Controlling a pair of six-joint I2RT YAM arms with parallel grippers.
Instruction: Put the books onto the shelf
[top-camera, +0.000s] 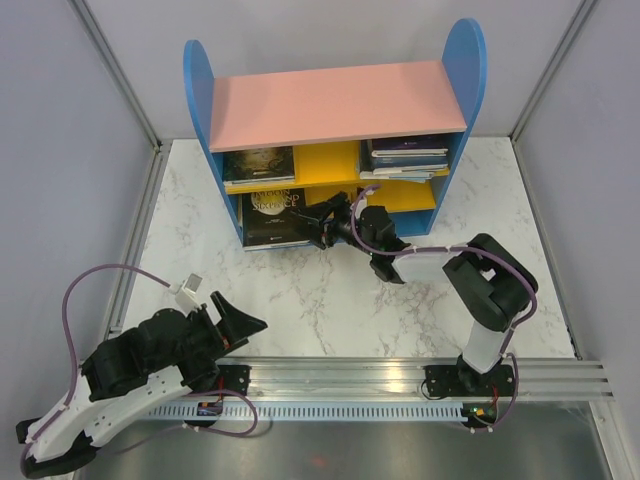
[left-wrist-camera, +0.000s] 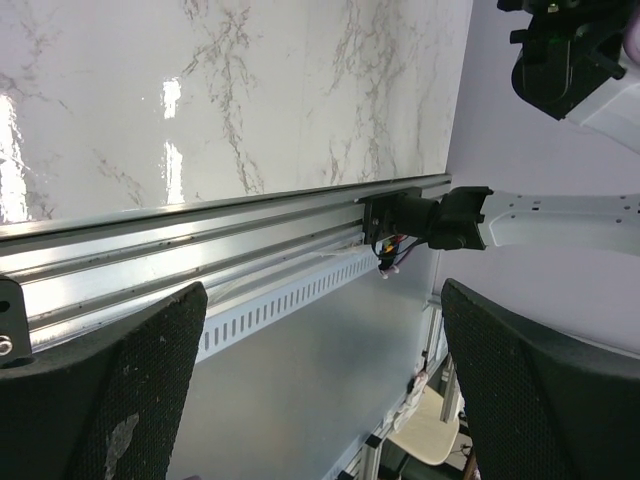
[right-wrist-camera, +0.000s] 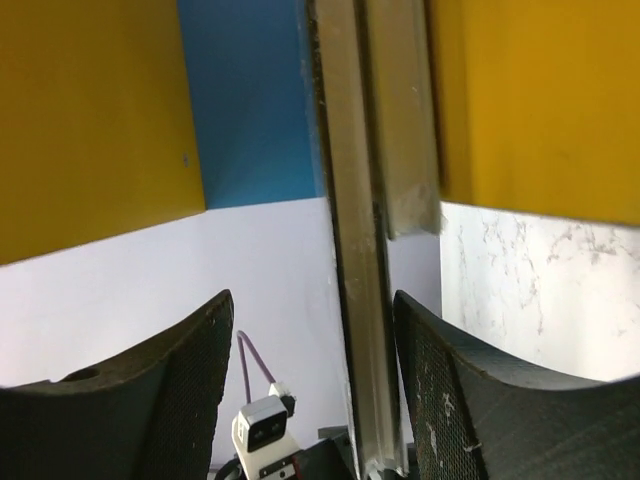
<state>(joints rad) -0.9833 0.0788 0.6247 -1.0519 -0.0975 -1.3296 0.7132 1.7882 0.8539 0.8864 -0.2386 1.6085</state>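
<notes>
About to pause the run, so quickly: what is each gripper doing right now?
Left gripper: open, empty.
Right gripper: open, fingers either side of a book at the shelf, not clamped on it.

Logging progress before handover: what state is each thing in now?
Shelf: upright.
Lower book: in the shelf, unclamped.
Single upper book: lying flat.
Book stack: lying flat, shelved.
Left gripper: open, empty.
Right gripper: open, astride the lower book's edge.

Marble table (top-camera: 300, 300), blue-sided shelf (top-camera: 335, 105) standing on it, books (top-camera: 405, 155) inside the shelf
</notes>
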